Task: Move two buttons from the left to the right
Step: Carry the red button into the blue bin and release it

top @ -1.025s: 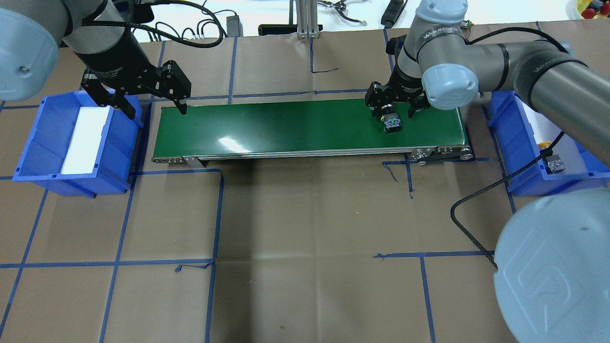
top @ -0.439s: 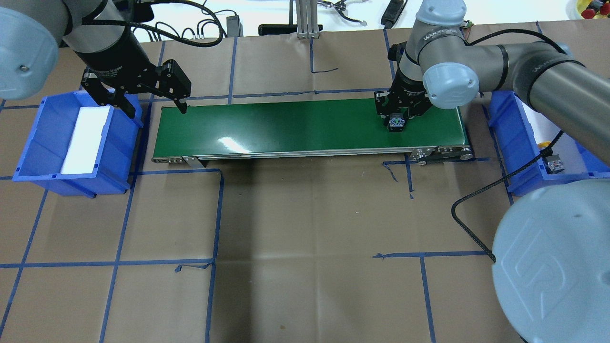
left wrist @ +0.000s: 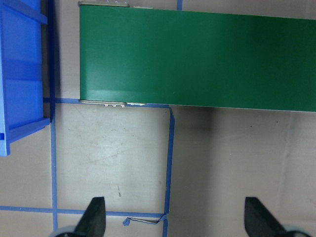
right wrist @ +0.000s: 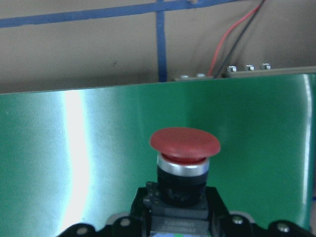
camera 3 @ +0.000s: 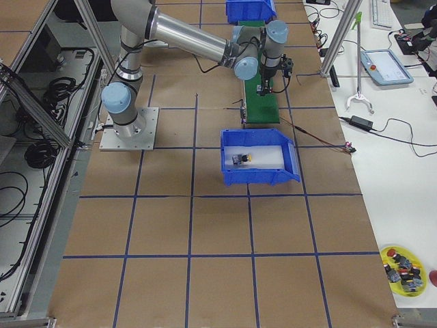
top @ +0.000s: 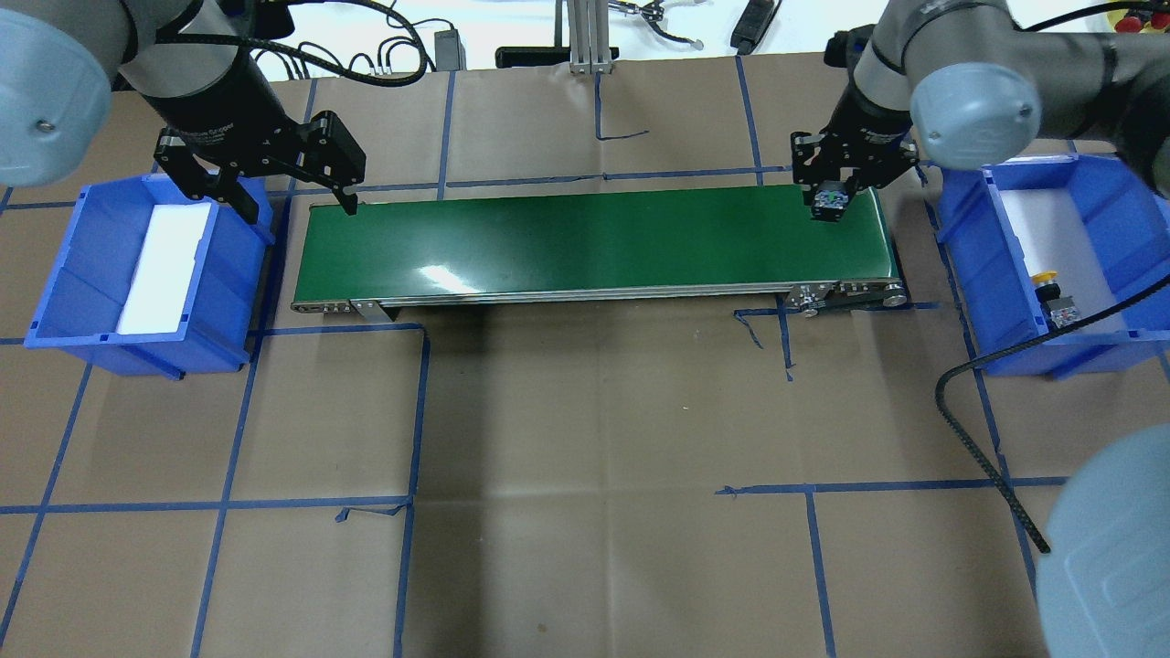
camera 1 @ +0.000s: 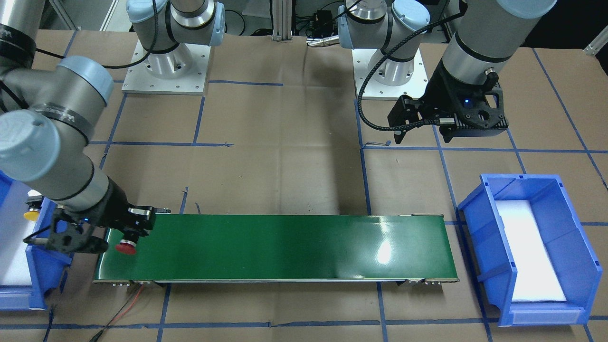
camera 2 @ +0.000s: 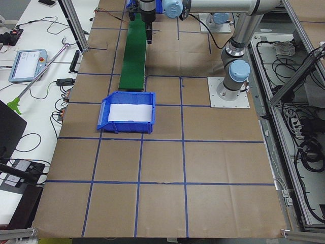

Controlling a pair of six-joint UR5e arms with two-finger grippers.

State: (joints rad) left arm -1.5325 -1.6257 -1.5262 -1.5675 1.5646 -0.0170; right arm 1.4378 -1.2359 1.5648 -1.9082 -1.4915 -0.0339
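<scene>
Over the right end of the green belt (top: 585,238), the right pincer (top: 832,194) is clenched on the red button (right wrist: 185,142). It grips the grey-black back block, fingers on either side. Long axis of the button runs straight out of the pincer: block in the grip, black collar and silver ring next, red cap outermost. The cap points down and away from the robot, toward the operators' side; the front view shows the cap (camera 1: 126,246) poking out below the fingers, and the overhead view shows only the back of the block. Cannot tell if the cap touches the belt.

Yellow button (top: 1053,297) lies on its side on the white liner in the right blue bin (top: 1028,163), well apart from both pincers. Its yellow cap points to the far side of the table, block toward the robot, long axis roughly along the bin's length.

Left pincer (top: 297,208) is released, fingers (left wrist: 94,219) spread wide with nothing between them. It hangs over the bare table on the robot's side of the belt, near the belt's left end. That bin shows only a white liner.
</scene>
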